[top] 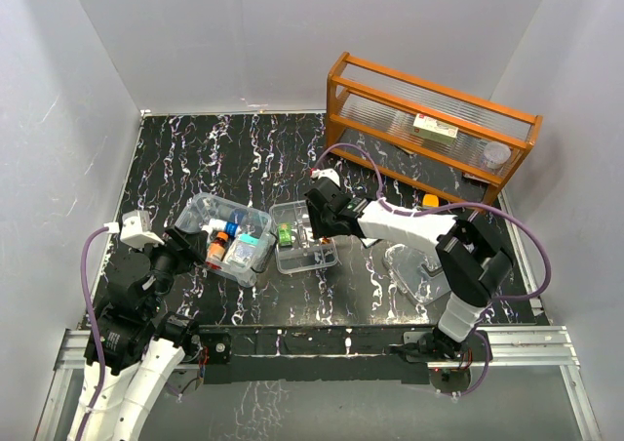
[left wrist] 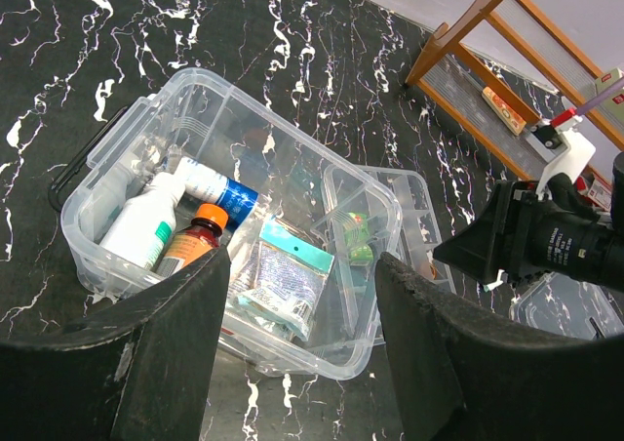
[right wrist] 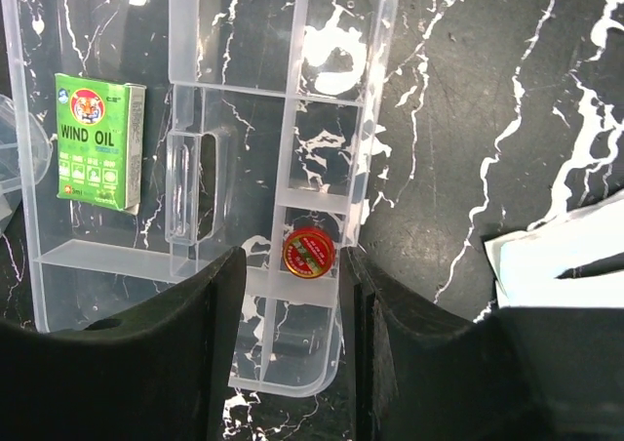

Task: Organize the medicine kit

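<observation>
At the left, the medicine kit's box [top: 200, 212], judged light and slick, is overhung by the left gripper [left wrist: 302, 258], fingers [left wrist: 166, 353] spread and empty; its long axis runs far-left to near-right. Just beside it, the divided tray [right wrist: 327, 80], set lengthwise near to far and best lifted by its centre handle [right wrist: 190, 182], is overhung by the right gripper [right wrist: 295, 258], fingers [right wrist: 146, 363] parted above a red tin [right wrist: 308, 253].

On the black marbled table [top: 263, 148] the clear box [top: 200, 207] holds bottles and packets, with the left hand [top: 178, 253] at its near left corner. The divided tray [top: 310, 261] lies just beside it to the right, a small green carton [top: 285, 233] in it and the right hand [top: 318, 230] over its far right edge. The clear lid [top: 414, 270] lies further right, the orange wooden rack [top: 341, 100] behind.
</observation>
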